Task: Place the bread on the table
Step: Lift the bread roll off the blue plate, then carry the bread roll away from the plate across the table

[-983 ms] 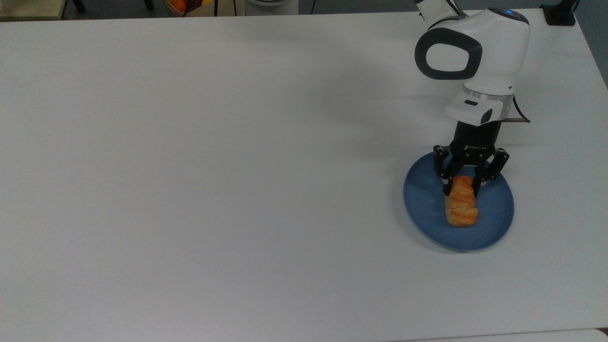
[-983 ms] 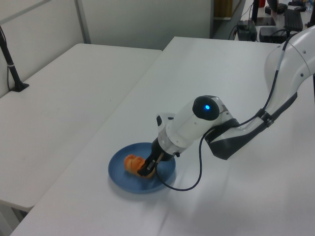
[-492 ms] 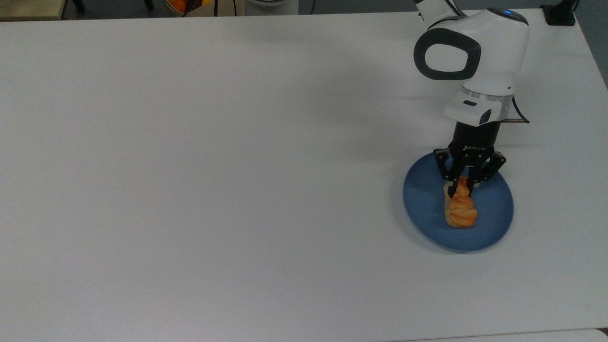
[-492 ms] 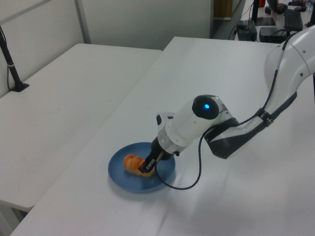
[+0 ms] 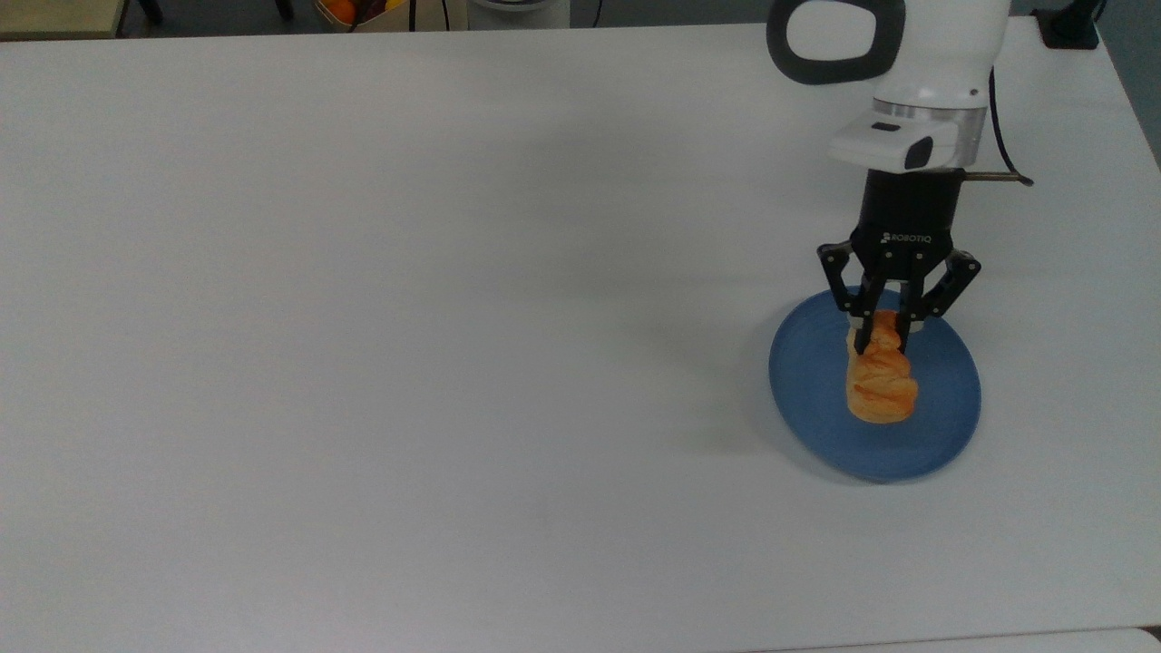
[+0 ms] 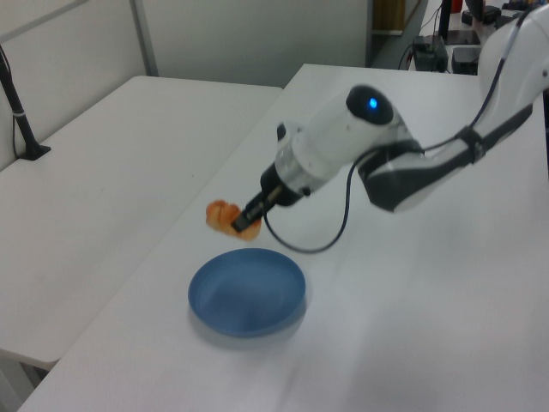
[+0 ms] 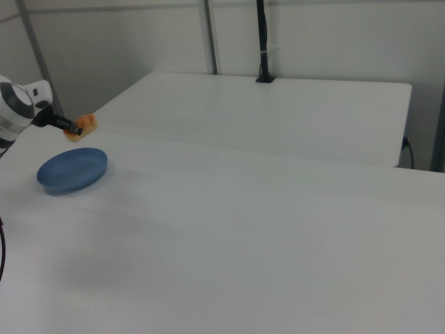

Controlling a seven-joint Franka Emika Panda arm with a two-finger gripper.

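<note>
Pinching the flaky braided bread (image 6: 223,215) aloft, the gripper (image 6: 246,224) hangs above the round blue plate (image 6: 247,293).

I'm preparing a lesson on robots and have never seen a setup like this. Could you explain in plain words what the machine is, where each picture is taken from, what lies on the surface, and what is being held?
The machine is a white robot arm ending in a black two-finger gripper, a kind of mechanical hand.

Three fixed cameras show the same moment. The top view looks down from above. The left view and the right view look across from the sides.

The surface is a large white table. On it sits a round blue plate.

The gripper is shut on the bread, a small golden braided roll, pinching one end. In the left view the bread clearly hangs in the air above the plate, not touching it. The right view shows the same.

The job is to put the bread on the table, which is not yet done.
</note>
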